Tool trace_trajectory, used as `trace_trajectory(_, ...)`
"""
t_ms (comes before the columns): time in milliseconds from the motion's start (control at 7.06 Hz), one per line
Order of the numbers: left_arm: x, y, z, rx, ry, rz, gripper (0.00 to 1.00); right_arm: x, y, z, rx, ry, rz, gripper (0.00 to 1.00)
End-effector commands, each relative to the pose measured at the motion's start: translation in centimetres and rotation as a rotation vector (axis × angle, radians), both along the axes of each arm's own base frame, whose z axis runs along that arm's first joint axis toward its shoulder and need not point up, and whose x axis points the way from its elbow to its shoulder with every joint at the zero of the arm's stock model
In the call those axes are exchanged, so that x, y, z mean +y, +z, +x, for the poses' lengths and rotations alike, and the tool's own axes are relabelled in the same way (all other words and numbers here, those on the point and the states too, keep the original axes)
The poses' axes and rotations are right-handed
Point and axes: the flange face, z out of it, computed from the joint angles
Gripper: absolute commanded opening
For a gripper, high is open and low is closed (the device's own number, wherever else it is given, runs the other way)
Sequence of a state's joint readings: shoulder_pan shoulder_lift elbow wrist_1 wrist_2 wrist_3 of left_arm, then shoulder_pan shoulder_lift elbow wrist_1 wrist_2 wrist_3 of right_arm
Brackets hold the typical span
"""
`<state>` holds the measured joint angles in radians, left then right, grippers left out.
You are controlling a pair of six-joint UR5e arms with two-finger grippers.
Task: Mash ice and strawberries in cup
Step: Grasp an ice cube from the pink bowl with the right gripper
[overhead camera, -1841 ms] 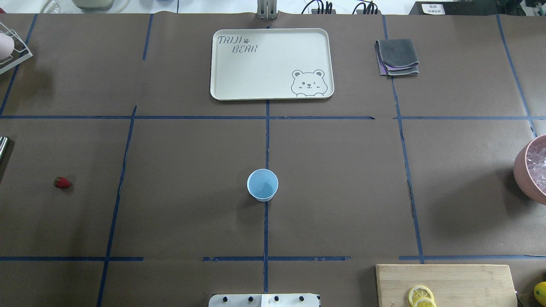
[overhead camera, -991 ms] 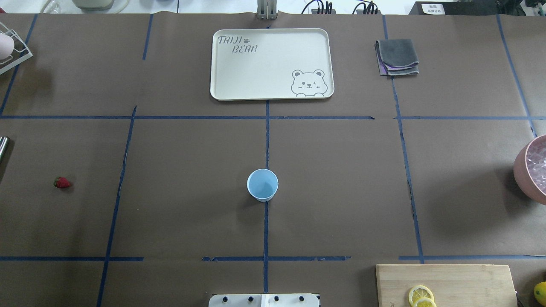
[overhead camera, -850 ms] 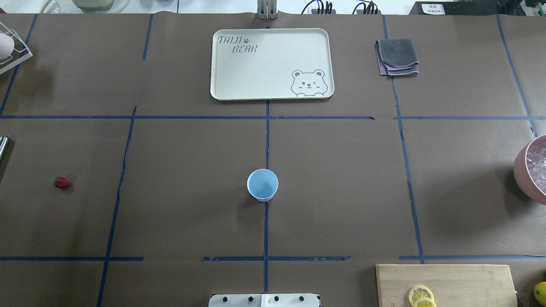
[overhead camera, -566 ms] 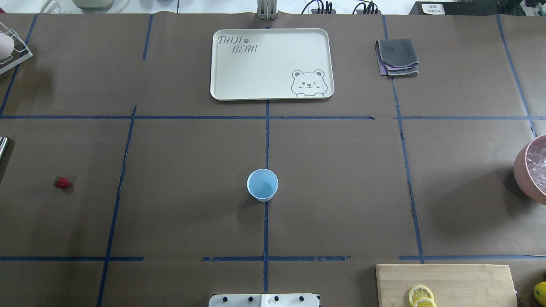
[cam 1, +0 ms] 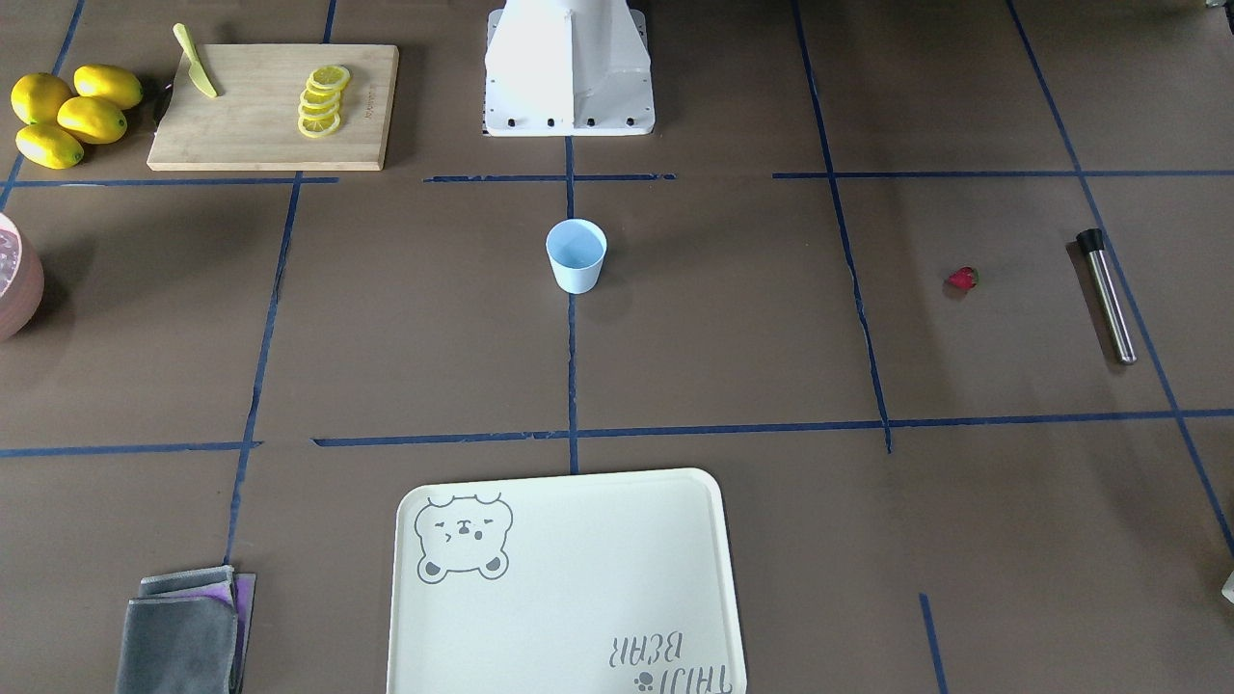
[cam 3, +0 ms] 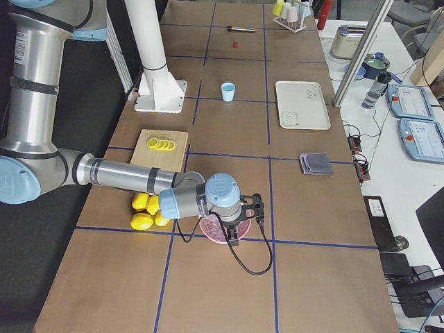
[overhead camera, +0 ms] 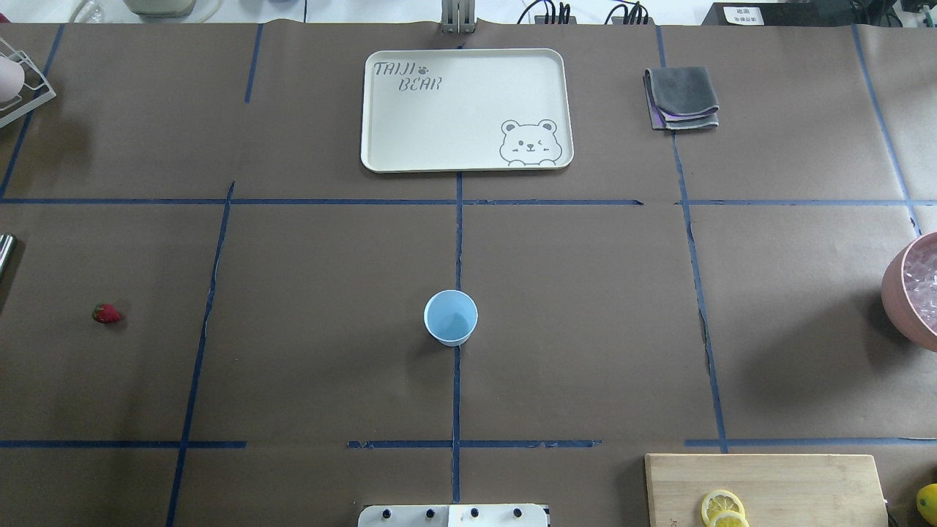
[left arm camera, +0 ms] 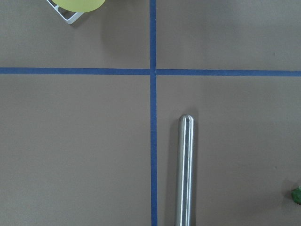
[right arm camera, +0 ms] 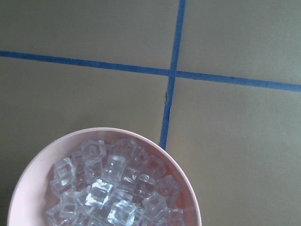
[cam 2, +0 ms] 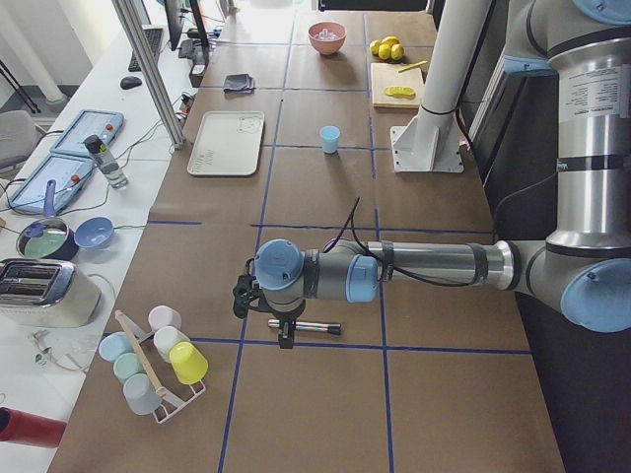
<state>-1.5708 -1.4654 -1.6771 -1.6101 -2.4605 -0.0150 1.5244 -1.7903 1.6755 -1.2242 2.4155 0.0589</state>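
The pale blue cup [overhead camera: 450, 317] stands upright and empty at mid-table, also in the front view [cam 1: 576, 254]. The red strawberry [overhead camera: 107, 314] lies on the table far to its left [cam 1: 962, 279]. The ice [right arm camera: 108, 188] fills a pink bowl [overhead camera: 897, 289] at the table's right end. My left gripper [cam 2: 287, 335] hangs over a steel muddler rod [left arm camera: 185, 169] near the strawberry. My right gripper [cam 3: 233, 236] hangs just over the ice bowl. Neither wrist view shows fingers, so I cannot tell whether either gripper is open or shut.
A cream bear tray [overhead camera: 465, 110] and a folded grey cloth [overhead camera: 681, 97] lie at the far side. A cutting board [cam 1: 270, 106] with lemon slices, a knife and whole lemons [cam 1: 67, 114] sits near the robot base [cam 1: 569, 67]. A cup rack [cam 2: 153, 355] stands by the left gripper.
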Motion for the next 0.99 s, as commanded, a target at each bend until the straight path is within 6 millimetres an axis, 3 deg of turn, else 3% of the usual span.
trace_trajectory(0,0.2,0.2,0.0,0.0,0.001,-0.002,1.0,1.0,-3.8,-6.2,-0.013,0.006,-0.113,0.99)
trace_trajectory(142,0.2,0.2,0.0,0.0,0.001,-0.003,1.0,2.1,-3.9,-7.3,0.054,0.004,-0.11,0.99)
trace_trajectory(850,0.2,0.2,0.0,0.0,0.001,-0.001,1.0,2.7,-2.4,-10.5,0.08,-0.068,-0.143,0.86)
